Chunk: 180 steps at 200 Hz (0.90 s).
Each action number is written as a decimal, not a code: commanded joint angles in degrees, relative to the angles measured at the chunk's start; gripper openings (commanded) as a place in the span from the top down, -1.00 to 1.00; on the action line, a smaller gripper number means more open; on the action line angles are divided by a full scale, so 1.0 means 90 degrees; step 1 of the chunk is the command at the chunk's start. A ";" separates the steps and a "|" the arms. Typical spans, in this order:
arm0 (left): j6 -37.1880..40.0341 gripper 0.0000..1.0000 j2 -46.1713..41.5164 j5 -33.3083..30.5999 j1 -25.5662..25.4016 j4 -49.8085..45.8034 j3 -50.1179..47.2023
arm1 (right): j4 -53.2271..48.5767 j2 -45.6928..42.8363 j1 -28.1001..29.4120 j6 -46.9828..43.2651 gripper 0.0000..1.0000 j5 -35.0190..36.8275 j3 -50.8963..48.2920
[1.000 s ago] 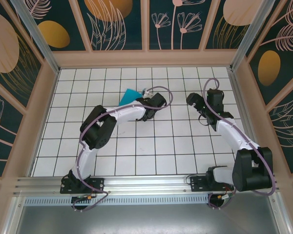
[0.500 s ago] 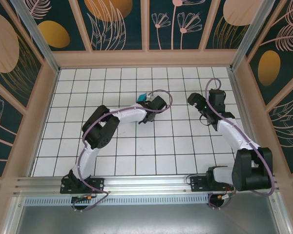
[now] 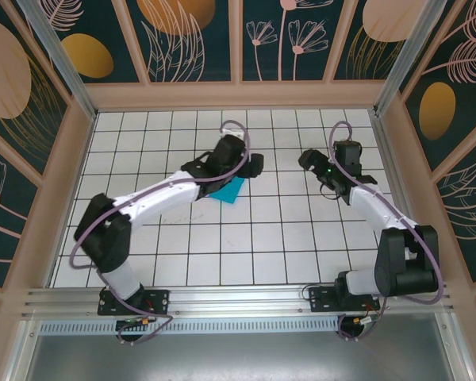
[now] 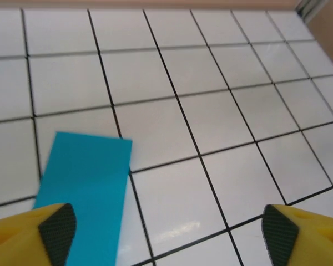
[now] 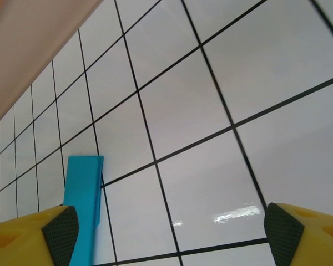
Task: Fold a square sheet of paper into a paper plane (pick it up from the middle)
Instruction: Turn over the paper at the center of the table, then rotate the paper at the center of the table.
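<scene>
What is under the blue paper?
The paper lies on the white tiled table. Black grid lines run up to its edges. The spot right beneath it is covered, so I can't tell if anything else hides there.

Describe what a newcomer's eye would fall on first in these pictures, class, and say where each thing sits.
The folded teal-blue paper strip stands out, lying flat near the middle of the white black-gridded tile table. The left gripper hangs just above it, its yellow, black-padded jaws spread wide with nothing between them. The right gripper is open too, off to the paper's right and apart from it.
</scene>
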 commanded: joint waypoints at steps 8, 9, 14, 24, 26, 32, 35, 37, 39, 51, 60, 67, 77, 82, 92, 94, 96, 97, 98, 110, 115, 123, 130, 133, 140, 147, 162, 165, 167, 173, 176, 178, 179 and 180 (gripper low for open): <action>-0.0472 -0.97 -0.0595 0.0022 0.0436 0.0721 -0.0969 | 0.0009 0.0490 0.0789 0.0082 -0.63 -0.0156 0.0563; -0.0486 -0.97 -0.0610 0.0008 0.0442 0.0726 -0.0993 | 0.0010 0.0516 0.0821 0.0082 -0.62 -0.0150 0.0578; -0.0547 -0.97 -0.0694 -0.0057 0.0499 0.0732 -0.1123 | 0.0020 0.0647 0.1003 0.0082 -0.57 -0.0118 0.0676; -0.0655 -0.97 -0.0853 -0.0176 0.0611 0.0725 -0.1375 | 0.0005 0.0937 0.1372 0.0106 -0.47 -0.0043 0.0891; -0.0675 -0.97 -0.0878 -0.0202 0.0633 0.0723 -0.1417 | 0.0002 0.1001 0.1459 0.0110 -0.45 -0.0033 0.0931; -0.0744 -0.97 -0.0950 -0.0286 0.0703 0.0723 -0.1566 | 0.0012 0.1195 0.1649 0.0121 -0.37 -0.0026 0.1075; -0.0765 -0.97 -0.0993 -0.0317 0.0746 0.0730 -0.1644 | 0.0028 0.1283 0.1749 0.0126 -0.32 -0.0026 0.1145; -0.0786 -0.97 -0.1010 -0.0340 0.0770 0.0739 -0.1672 | 0.0027 0.1360 0.1802 0.0142 -0.30 -0.0021 0.1188; -0.0791 -0.97 -0.1037 -0.0358 0.0788 0.0753 -0.1736 | 0.0025 0.1416 0.1859 0.0153 -0.27 -0.0028 0.1247; -0.0937 -0.97 -0.1163 -0.0488 0.0954 0.0768 -0.2040 | 0.0093 0.1834 0.2171 0.0218 -0.10 -0.0109 0.1540; -0.1068 -0.97 -0.1236 -0.0467 0.1125 0.0760 -0.2248 | 0.0132 0.2187 0.2377 0.0229 0.04 -0.0207 0.1795; -0.1169 -0.97 -0.1292 -0.0446 0.1257 0.0780 -0.2377 | 0.0116 0.2471 0.2516 0.0214 0.13 -0.0266 0.2040; -0.1326 -0.97 -0.1370 -0.0430 0.1460 0.0798 -0.2543 | 0.0015 0.2888 0.2646 0.0181 0.28 -0.0361 0.2402; -0.1384 -0.97 -0.1399 -0.0375 0.1547 0.0826 -0.2607 | -0.0014 0.3087 0.2713 0.0171 0.36 -0.0434 0.2583; -0.1461 -0.97 -0.1440 -0.0246 0.1785 0.0831 -0.2689 | -0.0035 0.3434 0.2867 0.0127 0.45 -0.0582 0.2880; -0.1475 -0.97 -0.1444 -0.0222 0.1818 0.0823 -0.2703 | -0.0042 0.3495 0.2889 0.0123 0.47 -0.0605 0.2942; -0.1491 -0.97 -0.1448 -0.0209 0.1858 0.0821 -0.2711 | -0.0059 0.3564 0.2900 0.0112 0.48 -0.0610 0.2999; -0.1493 -0.97 -0.1457 -0.0200 0.1881 0.0816 -0.2714 | -0.0068 0.3597 0.2907 0.0112 0.48 -0.0616 0.3027; -0.1499 -0.97 -0.1461 -0.0196 0.1893 0.0813 -0.2715 | -0.0082 0.3623 0.2915 0.0107 0.49 -0.0619 0.3060; -0.1551 -0.97 -0.1475 -0.0209 0.2090 0.0712 -0.2719 | -0.0259 0.3985 0.2984 0.0102 0.53 -0.0682 0.3440; -0.1578 -0.97 -0.1474 -0.0215 0.2167 0.0647 -0.2708 | -0.0298 0.4098 0.3006 0.0093 0.54 -0.0753 0.3554; -0.1575 -0.97 -0.1475 -0.0169 0.2284 0.0590 -0.2705 | -0.0346 0.4259 0.3055 0.0068 0.54 -0.0835 0.3697; -0.1557 -0.97 -0.1470 -0.0144 0.2358 0.0536 -0.2707 | -0.0406 0.4377 0.3098 0.0063 0.54 -0.0823 0.3791; -0.1555 -0.97 -0.1473 -0.0127 0.2388 0.0515 -0.2705 | -0.0421 0.4422 0.3122 0.0055 0.54 -0.0813 0.3824; -0.1556 -0.97 -0.1485 -0.0093 0.2442 0.0494 -0.2714 | -0.0463 0.4530 0.3153 0.0036 0.54 -0.0808 0.3899; -0.1523 -0.97 -0.1475 -0.0066 0.2493 0.0493 -0.2726 | -0.0516 0.4641 0.3185 0.0033 0.54 -0.0825 0.3976; -0.1499 -0.97 -0.1436 0.0004 0.2572 0.0441 -0.2702 | -0.0710 0.4930 0.3268 -0.0088 0.54 -0.0963 0.4248; -0.1494 -0.97 -0.1435 0.0033 0.2589 0.0432 -0.2698 | -0.0750 0.4982 0.3280 -0.0114 0.54 -0.0964 0.4304; -0.1486 -0.97 -0.1429 0.0053 0.2600 0.0425 -0.2690 | -0.0785 0.5012 0.3298 -0.0126 0.54 -0.0952 0.4351; -0.1459 -0.97 -0.1426 0.0103 0.2616 0.0411 -0.2665 | -0.0862 0.5104 0.3335 -0.0172 0.54 -0.0905 0.4460; -0.1457 -0.97 -0.1425 0.0115 0.2621 0.0402 -0.2653 | -0.0904 0.5142 0.3359 -0.0195 0.54 -0.0897 0.4510; -0.1437 -0.97 -0.1419 0.0124 0.2620 0.0401 -0.2650 | -0.0931 0.5174 0.3369 -0.0219 0.54 -0.0891 0.4551; -0.1432 -0.97 -0.1418 0.0128 0.2619 0.0400 -0.2649 | -0.0943 0.5188 0.3375 -0.0230 0.54 -0.0888 0.4569; -0.1425 -0.97 -0.1422 0.0134 0.2618 0.0400 -0.2644 | -0.0955 0.5204 0.3374 -0.0245 0.54 -0.0887 0.4588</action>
